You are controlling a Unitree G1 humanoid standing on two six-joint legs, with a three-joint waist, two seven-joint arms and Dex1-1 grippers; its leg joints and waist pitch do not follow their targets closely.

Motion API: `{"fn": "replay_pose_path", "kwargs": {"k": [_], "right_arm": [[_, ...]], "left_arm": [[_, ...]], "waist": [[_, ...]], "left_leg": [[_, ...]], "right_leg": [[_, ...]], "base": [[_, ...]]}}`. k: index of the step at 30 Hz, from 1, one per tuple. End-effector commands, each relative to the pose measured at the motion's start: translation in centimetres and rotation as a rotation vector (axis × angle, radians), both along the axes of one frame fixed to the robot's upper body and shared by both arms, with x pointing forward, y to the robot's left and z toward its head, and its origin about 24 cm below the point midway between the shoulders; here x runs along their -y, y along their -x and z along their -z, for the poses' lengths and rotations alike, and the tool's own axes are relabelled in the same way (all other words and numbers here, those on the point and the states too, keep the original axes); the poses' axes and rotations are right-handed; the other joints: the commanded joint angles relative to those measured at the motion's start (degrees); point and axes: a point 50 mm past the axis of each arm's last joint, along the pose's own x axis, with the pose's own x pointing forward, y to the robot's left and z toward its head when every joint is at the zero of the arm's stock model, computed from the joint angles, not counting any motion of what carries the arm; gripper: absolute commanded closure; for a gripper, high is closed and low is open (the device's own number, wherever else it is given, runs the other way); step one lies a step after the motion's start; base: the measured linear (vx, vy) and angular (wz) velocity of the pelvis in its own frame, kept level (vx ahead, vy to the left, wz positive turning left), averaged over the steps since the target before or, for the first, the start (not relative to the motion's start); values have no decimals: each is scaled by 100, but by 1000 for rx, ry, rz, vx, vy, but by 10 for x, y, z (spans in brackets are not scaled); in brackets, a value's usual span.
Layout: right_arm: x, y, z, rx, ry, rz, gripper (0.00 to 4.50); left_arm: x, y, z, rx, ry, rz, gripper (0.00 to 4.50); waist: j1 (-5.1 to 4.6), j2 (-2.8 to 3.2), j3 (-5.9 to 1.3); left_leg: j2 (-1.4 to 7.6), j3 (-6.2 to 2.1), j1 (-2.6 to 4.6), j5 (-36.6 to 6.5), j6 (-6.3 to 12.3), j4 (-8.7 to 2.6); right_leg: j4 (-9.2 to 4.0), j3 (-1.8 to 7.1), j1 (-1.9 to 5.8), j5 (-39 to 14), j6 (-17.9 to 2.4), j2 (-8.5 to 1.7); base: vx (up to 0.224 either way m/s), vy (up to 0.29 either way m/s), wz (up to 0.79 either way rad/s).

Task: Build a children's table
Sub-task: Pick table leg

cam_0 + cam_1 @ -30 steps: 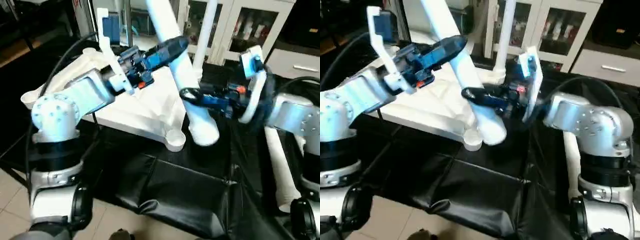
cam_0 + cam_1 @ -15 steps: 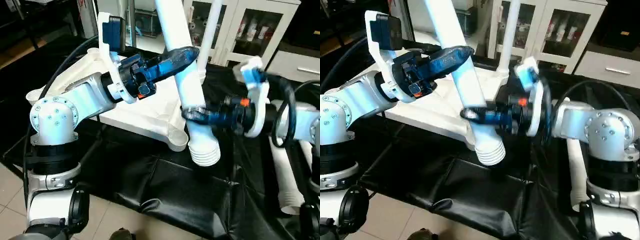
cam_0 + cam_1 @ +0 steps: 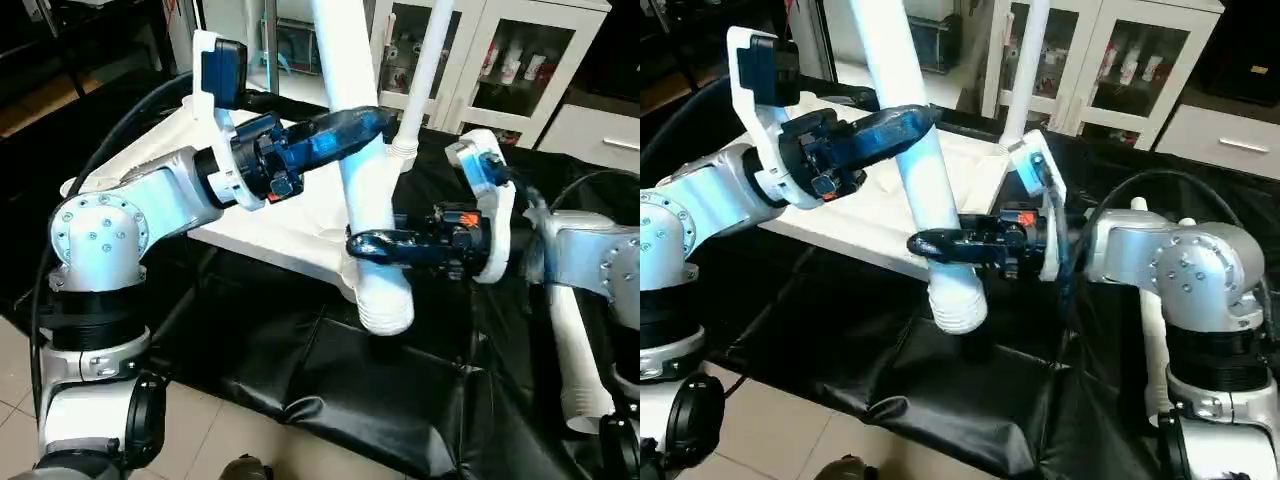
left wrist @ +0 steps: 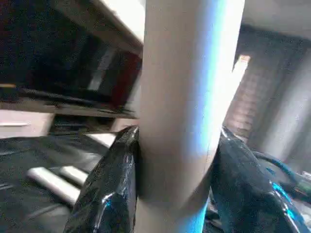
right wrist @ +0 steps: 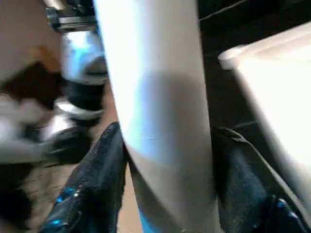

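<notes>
Both grippers are clamped on one white leg, which stands nearly upright with its ribbed end down. Your left gripper holds the upper shaft; your right gripper wraps the shaft lower down, just above the ribbed end. Both wrist views show black fingers pressed against opposite sides of the tube.

The table top lies underside up on the black work table, at 9 o'clock from the leg. Its nearest corner socket sits just beside the ribbed end, partly hidden behind the leg. One leg already stands in the far corner, at 12 o'clock. A spare leg lies at 3 o'clock.

Risks from here, as judged:
- The ribbed end appears offset from the socket, toward 5 o'clock. Lowering now would land it on the rim or the cloth.
- The leg tilts slightly. Driving it in tilted could jam the ribs.
- Unequal motion of your two grippers could twist the tube or slip a grip.
</notes>
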Motion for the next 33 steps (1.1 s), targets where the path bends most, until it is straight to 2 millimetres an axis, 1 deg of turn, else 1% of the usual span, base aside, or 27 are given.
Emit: {"fn": "replay_pose_path", "kwargs": {"k": [1,2,3,4,5,6,7,8,9,10,11,12,13,14,17,18,20,21,22,23,24,27,31,33], "right_arm": [[5,-13,6,53,66,165,226],[4,-15,5,67,67,185,244],[3,-18,5,90,79,219,248],[1,-20,5,104,89,240,248],[-3,-21,7,156,128,278,252],[-3,-21,7,156,128,278,255],[-8,-21,9,184,155,295,256],[-12,-21,11,206,179,306,257],[-17,-22,14,233,205,327,258],[-23,-23,16,260,215,365,260],[-23,-23,16,262,215,369,260],[-26,-25,17,278,219,406,262],[-28,-27,18,300,232,426,263],[-28,-27,18,303,233,430,264],[-33,-29,19,338,244,465,264],[-34,-30,19,345,243,473,264],[-35,-31,19,357,246,492,264],[-35,-32,19,363,248,501,264],[-35,-33,19,367,248,511,265],[-35,-33,18,370,248,517,265],[-35,-34,18,374,248,524,265],[-33,-36,18,380,246,538,265],[-32,-37,16,385,240,544,266],[-32,-37,16,389,239,547,266]], "left_arm": [[5,-5,-7,-10,10,-42,201],[5,-7,-6,-23,15,-63,189],[5,-9,-5,-26,11,-91,180],[6,-9,-4,-27,7,-108,180],[9,-14,-2,-38,-6,-180,166],[9,-14,-2,-38,-6,-180,156],[14,-16,1,-42,-36,-229,145],[17,-18,3,-40,-57,-264,138],[21,-22,7,-49,-83,-325,131],[23,-26,9,-69,-69,-371,121],[23,-26,10,-71,-68,-374,121],[24,-28,12,-91,-66,-400,112],[24,-30,14,-103,-70,-420,96],[24,-30,14,-106,-71,-424,89],[24,-33,18,-129,-78,-469,79],[24,-35,19,-136,-75,-483,111],[23,-36,20,-149,-71,-505,118],[23,-36,20,-148,-71,-508,118],[22,-37,20,-148,-70,-515,149],[21,-37,19,-151,-66,-520,158],[21,-37,19,-155,-60,-518,158],[21,-36,18,-158,-57,-504,193],[20,-36,20,-173,-61,-514,225],[19,-36,19,-175,-61,-505,241]], "waist": [[-12,-27,-420],[-7,-20,-426],[-14,-24,-427],[-17,-22,-430],[-23,-22,-430],[-25,-25,-424],[-17,-28,-434],[-16,-20,-431],[-24,-20,-428],[-34,-17,-426],[-40,-22,-423],[-40,-26,-431],[-45,-16,-436],[-44,-14,-438],[-58,-4,-431],[-66,-8,-428],[-70,-9,-424],[-74,4,-426],[-74,3,-427],[-77,2,-422],[-75,3,-426],[-79,4,-424],[-86,10,-429],[-91,9,-426]], "left_leg": [[29,14,94,-827,-472,-390],[33,10,99,-838,-475,-394],[38,3,88,-822,-472,-400],[43,0,92,-817,-460,-403],[48,-1,89,-799,-456,-401],[48,-3,85,-785,-472,-404],[45,4,99,-760,-450,-395],[57,-6,84,-732,-451,-402],[46,-3,82,-724,-463,-402],[49,-3,76,-706,-468,-400],[41,-4,65,-712,-477,-402],[37,-4,72,-731,-467,-399],[30,-3,82,-760,-461,-397],[35,-12,78,-757,-470,-401],[31,-6,91,-833,-476,-401],[32,-7,87,-853,-465,-402],[28,-8,87,-882,-453,-404],[33,-6,95,-915,-454,-403],[29,-7,93,-920,-449,-402],[31,-10,90,-933,-456,-408],[33,-11,94,-936,-456,-407],[33,-9,101,-968,-450,-406],[27,-12,89,-897,-428,-400],[28,-8,94,-918,-426,-401]], "right_leg": [[-404,170,277,-883,-781,-261],[-404,169,288,-919,-792,-266],[-398,169,293,-909,-803,-263],[-400,165,289,-870,-783,-257],[-394,168,288,-804,-763,-253],[-398,168,291,-786,-753,-255],[-393,171,288,-722,-758,-252],[-392,170,293,-686,-745,-256],[-395,168,295,-674,-713,-250],[-397,173,292,-635,-690,-252],[-400,171,301,-640,-687,-254],[-399,172,300,-652,-696,-260],[-396,172,297,-666,-694,-250],[-392,170,301,-655,-690,-251],[-399,173,285,-658,-651,-237],[-403,172,282,-639,-655,-232],[-404,172,288,-638,-655,-233],[-408,174,278,-649,-657,-234],[-404,174,282,-639,-660,-231],[-404,172,282,-654,-658,-232],[-403,171,282,-645,-658,-233],[-399,174,279,-623,-675,-230],[-382,172,291,-442,-706,-225],[-389,172,288,-480,-716,-226]], "base": [[0,0,0],[0,0,0],[0,0,0],[0,0,0],[0,0,0],[0,0,0],[0,0,0],[0,0,0],[0,0,0],[0,0,0],[0,0,0],[0,0,0],[0,0,0],[0,0,0],[0,0,0],[0,0,0],[0,0,0],[0,0,0],[0,0,0],[0,0,0],[0,0,0],[0,0,0],[0,0,0],[0,0,0]]}}
